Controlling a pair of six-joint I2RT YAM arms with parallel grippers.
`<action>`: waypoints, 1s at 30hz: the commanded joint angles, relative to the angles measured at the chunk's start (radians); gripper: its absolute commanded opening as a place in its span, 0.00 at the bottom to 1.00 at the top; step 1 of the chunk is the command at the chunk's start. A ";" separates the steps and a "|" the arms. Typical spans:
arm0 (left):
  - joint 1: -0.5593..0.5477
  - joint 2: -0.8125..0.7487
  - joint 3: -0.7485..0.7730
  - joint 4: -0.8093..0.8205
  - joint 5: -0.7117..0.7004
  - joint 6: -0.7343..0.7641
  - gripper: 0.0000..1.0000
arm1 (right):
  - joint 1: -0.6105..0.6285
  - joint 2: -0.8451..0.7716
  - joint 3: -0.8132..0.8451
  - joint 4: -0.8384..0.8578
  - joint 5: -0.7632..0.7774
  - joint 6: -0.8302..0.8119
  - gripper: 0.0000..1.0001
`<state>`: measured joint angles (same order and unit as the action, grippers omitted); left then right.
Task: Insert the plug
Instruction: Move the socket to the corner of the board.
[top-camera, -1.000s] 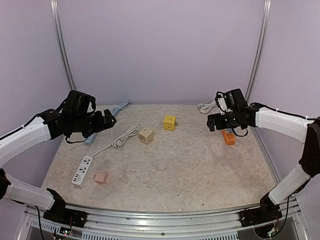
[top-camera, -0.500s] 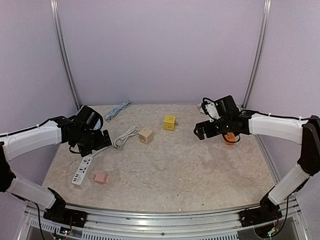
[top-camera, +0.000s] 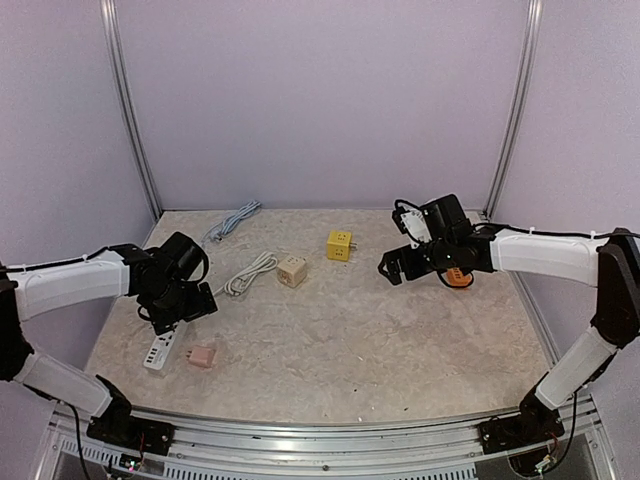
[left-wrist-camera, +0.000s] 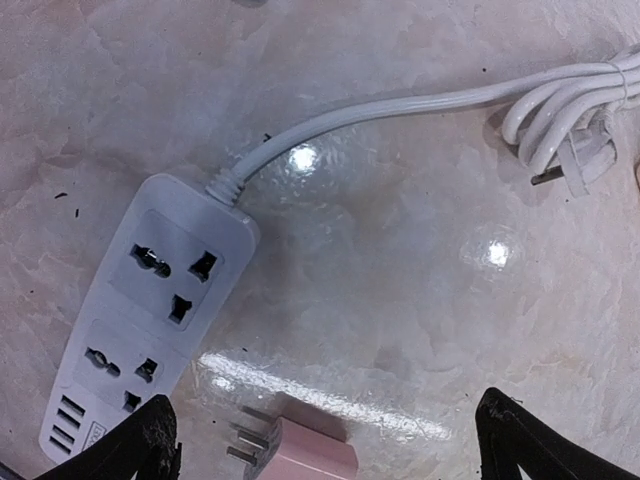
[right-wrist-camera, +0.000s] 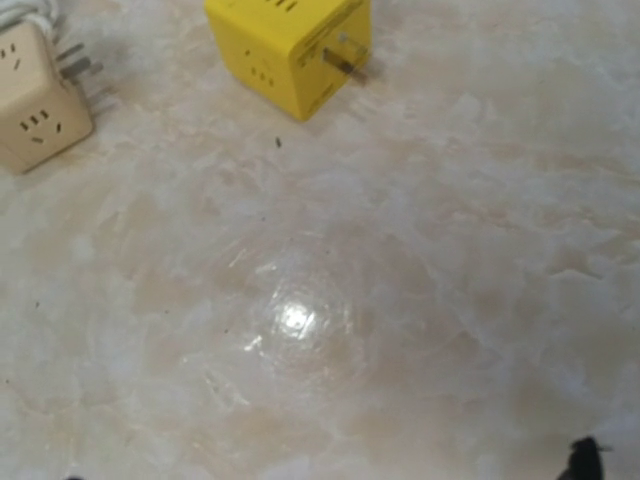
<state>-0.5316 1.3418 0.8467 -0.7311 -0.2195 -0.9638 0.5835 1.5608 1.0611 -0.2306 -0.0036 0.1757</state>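
— Two moves this past second: we dropped on both sides, inward only on the right. Nearest us, the pink plug (left-wrist-camera: 305, 455) lies on the surface (top-camera: 350, 340), just beside the white power strip (left-wrist-camera: 150, 310); our left fingers (left-wrist-camera: 140, 450) now hang over both, spread wide, holding nothing.
— So we judge the pick comes next. Farther back?
— Our right fingers (top-camera: 390, 268), wide and empty, have swung toward the yellow cube (top-camera: 339, 245).
— Any writing?
— None we can read; the strip may carry small marks.
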 joint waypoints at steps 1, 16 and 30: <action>0.001 -0.020 -0.013 -0.096 -0.109 -0.070 0.99 | 0.016 0.034 0.006 0.013 -0.032 -0.007 1.00; 0.054 0.155 -0.013 -0.108 -0.229 -0.119 0.99 | 0.033 0.051 0.012 -0.010 -0.024 -0.002 1.00; 0.136 0.159 -0.099 0.067 -0.039 -0.009 0.98 | 0.038 0.051 0.026 -0.018 -0.014 0.005 1.00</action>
<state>-0.4080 1.4944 0.7765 -0.7525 -0.3607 -1.0058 0.6067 1.6051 1.0634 -0.2348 -0.0250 0.1764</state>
